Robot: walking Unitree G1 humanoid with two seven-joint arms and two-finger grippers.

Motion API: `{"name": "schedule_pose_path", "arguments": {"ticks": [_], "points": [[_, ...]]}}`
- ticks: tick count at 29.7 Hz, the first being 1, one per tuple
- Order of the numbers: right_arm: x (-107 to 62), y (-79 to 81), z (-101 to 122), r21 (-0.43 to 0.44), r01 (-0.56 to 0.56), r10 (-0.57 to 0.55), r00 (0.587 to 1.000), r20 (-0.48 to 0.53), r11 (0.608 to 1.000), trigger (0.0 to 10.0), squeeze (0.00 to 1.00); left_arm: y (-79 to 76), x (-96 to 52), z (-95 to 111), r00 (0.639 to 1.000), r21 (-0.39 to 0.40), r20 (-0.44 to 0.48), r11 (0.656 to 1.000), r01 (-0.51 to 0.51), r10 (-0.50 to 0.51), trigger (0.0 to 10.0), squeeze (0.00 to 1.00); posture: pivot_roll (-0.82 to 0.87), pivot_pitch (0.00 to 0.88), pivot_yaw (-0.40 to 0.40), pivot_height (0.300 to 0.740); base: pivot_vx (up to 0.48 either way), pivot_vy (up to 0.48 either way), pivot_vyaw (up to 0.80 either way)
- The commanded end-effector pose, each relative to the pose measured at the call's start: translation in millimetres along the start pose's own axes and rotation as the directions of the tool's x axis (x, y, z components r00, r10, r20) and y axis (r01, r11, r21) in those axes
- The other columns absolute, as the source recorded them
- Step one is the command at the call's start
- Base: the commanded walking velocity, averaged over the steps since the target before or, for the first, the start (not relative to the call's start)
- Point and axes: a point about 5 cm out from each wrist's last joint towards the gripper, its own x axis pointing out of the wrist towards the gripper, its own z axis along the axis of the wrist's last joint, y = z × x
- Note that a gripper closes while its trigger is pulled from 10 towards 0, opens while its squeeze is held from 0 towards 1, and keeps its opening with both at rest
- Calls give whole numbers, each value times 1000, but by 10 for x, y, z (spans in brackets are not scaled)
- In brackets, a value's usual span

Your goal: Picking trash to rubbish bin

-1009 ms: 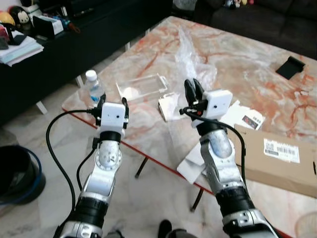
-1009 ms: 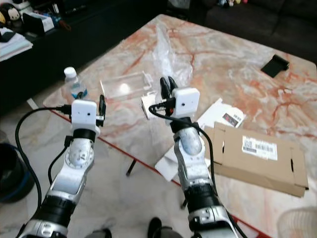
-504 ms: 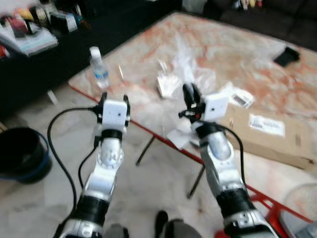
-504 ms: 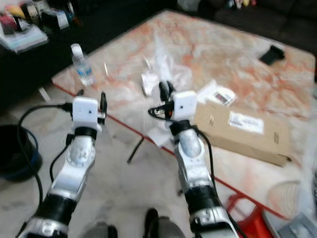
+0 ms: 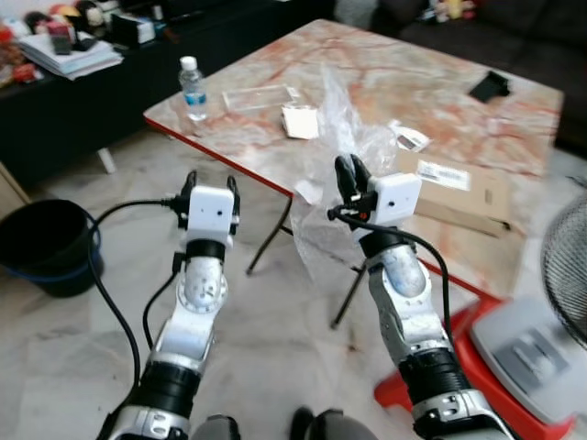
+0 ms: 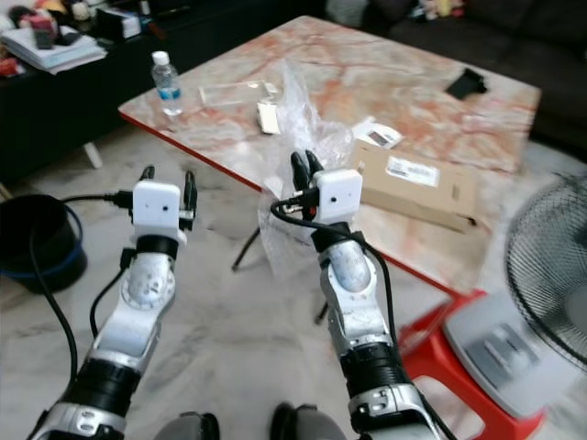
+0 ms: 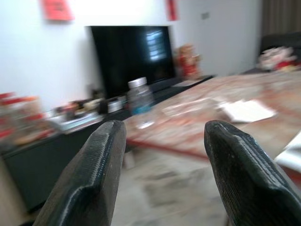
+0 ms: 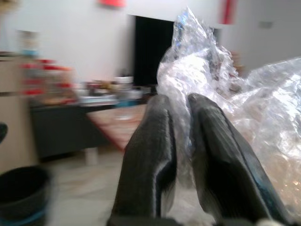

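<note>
What I am counting
I am seeing one plastic bag (image 5: 341, 128), one water bottle (image 5: 192, 87), one cardboard box (image 5: 456, 188), one black bin (image 5: 41, 246), one fan (image 5: 564, 266).

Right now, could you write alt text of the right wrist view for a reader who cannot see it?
The right gripper is shut on a crumpled clear plastic bag. Behind, blurred, are a table corner and a black bin on the floor.

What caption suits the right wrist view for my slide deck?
Right gripper fingers shut on clear plastic wrap, black bin ahead.
</note>
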Motion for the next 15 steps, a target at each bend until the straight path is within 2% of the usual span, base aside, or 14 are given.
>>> {"name": "schedule_pose_path", "arguments": {"ticks": [1, 6, 8, 11, 13, 14, 15], "points": [[-33, 15, -38, 9, -2, 2, 1000, -16, 1000, 10000, 0, 6, -27, -31, 1000, 16, -12, 1000, -1, 1, 10000, 0, 12, 165, -90, 740, -285, 0, 0], [-47, -27, -82, 26, 15, -14, 999, -45, 1000, 10000, 0, -1, -26, -30, 1000, 14, -11, 1000, 0, 0, 10000, 0, 8, 161, -93, 740, -279, 0, 0], [-62, -54, -108, 42, 26, -24, 998, -59, 999, 10000, 0, -7, -30, -39, 1000, 14, -13, 1000, 1, -1, 10000, 0, 9, 159, -94, 740, 0, 0, 0], [-103, -163, -190, 90, 71, -61, 992, -110, 993, 10000, 0, -39, -56, -103, 999, 8, -43, 1000, 29, -29, 10000, 0, 11, 158, -95, 740, 0, 0, 0], [-188, -322, -315, 123, 140, -118, 978, -175, 983, 10000, 0, -91, -127, -245, 992, 8, -102, 997, 71, -70, 10000, 0, 5, 153, -99, 740, 0, 0, 0], [-188, -322, -315, 123, 140, -118, 978, -175, 983, 10000, 0, -91, -127, -245, 992, 8, -102, 997, 71, -70, 10000, 0, 5, 153, -99, 740, 0, 0, 0], [-244, -406, -384, 147, 183, -150, 966, -211, 972, 10000, 0, -117, -175, -332, 985, -18, -145, 996, 89, -91, 10000, 0, 0, 150, -102, 740, 0, 0, 0]]}}
